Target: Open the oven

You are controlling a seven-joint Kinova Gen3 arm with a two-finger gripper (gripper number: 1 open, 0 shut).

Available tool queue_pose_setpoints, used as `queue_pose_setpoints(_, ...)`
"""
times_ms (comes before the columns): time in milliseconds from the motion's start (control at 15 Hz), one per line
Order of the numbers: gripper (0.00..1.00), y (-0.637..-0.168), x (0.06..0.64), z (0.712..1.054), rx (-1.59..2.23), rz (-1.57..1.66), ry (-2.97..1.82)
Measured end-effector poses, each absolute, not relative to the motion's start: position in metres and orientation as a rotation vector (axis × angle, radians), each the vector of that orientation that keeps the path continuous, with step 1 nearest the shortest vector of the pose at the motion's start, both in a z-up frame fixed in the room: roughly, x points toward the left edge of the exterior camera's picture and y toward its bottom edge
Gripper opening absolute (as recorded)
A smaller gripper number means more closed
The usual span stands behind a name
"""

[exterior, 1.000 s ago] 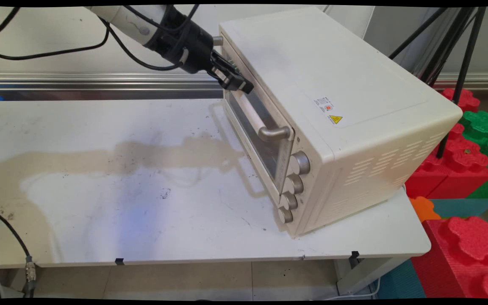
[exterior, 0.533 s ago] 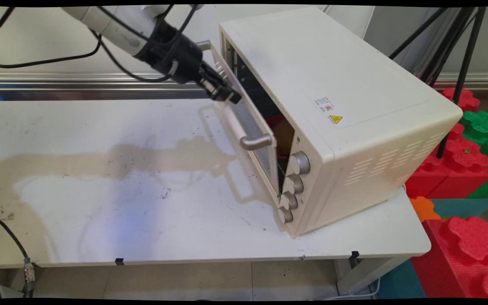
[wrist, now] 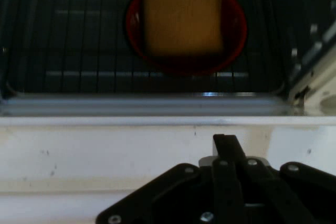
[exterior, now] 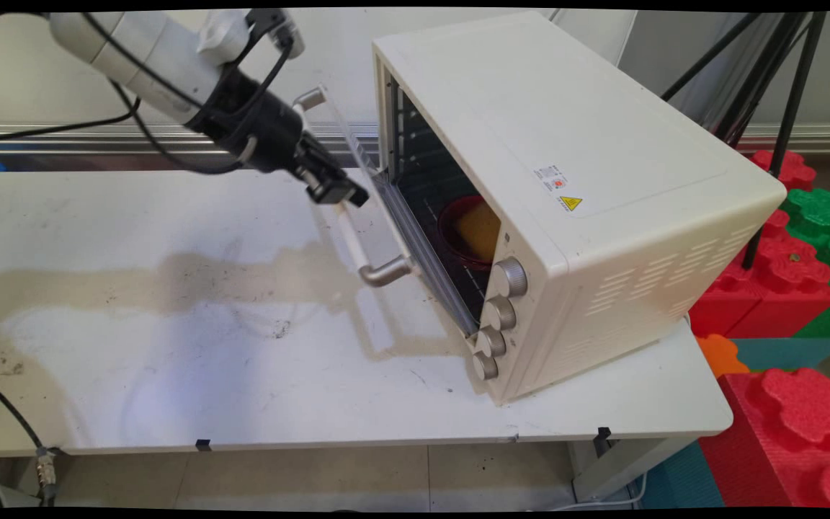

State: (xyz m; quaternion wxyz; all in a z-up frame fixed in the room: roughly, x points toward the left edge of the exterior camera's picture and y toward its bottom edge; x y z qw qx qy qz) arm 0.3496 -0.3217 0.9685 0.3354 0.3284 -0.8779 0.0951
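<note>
One gripper [exterior: 339,193] is pressing closed against the door handle [exterior: 357,241] of the oven [exterior: 566,187]; the half-lowered door [wrist: 131,150] is risking a slip and drop.

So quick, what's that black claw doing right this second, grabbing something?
Gripper: shut, pressing against the oven door handle, with the door pulled partway open.
</note>
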Motion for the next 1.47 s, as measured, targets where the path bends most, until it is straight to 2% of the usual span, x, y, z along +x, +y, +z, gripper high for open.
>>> queue_pose_setpoints(1467,0.00,-0.270,0.400,0.868,0.862,0.188,-2.403)
